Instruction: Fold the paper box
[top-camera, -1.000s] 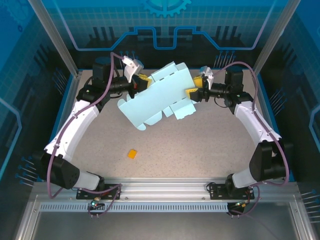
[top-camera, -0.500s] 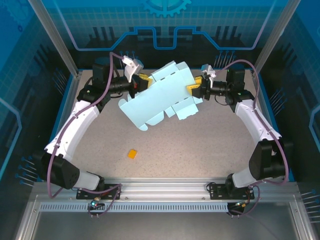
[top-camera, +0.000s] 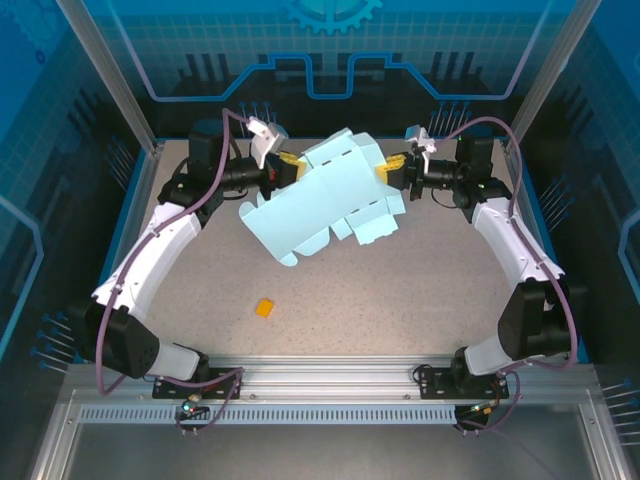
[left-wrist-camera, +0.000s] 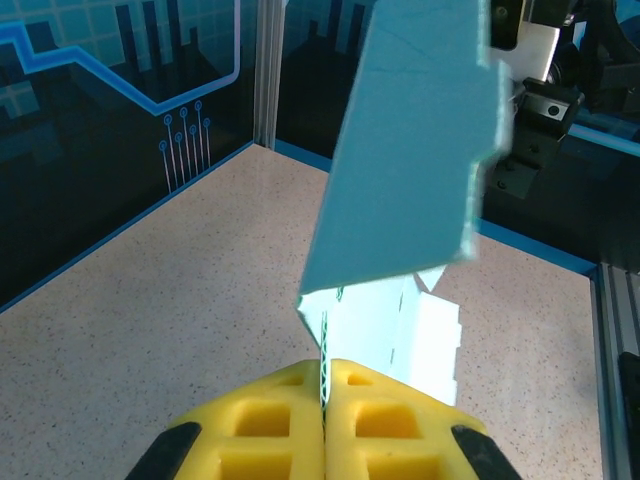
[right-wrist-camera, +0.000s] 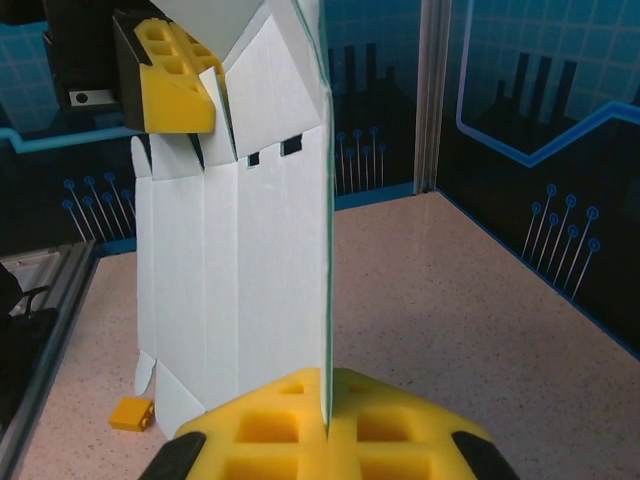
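You have the box (top-camera: 320, 205) held up off the table (top-camera: 420, 290) between the 2 arms, at the far middle of the work area. It is an unfolded pale blue sheet, lying at a slant in the top view, running from near left to far right.

Your left gripper (top-camera: 288, 165) is clamped on the box's far-left edge. In the left wrist view its 2 yellow pads (left-wrist-camera: 270, 400) are pressed together with the thin card pinched in the seam between them. From there the box (left-wrist-camera: 410, 160) rises away and leans to the right.

Your right gripper (top-camera: 390, 170) is clamped on the opposite, far-right edge. In the right wrist view the card stands on edge between that gripper's yellow pads, and the creased panels spread out to the left. At the top left of that view, a yellow pad of the left gripper touches the box's far end.

The flaps (top-camera: 365, 228) on the near side hang toward the table; you cannot tell whether they touch it.

A small orange block (top-camera: 264, 307) lies on the table, well apart from the box, toward the near left.
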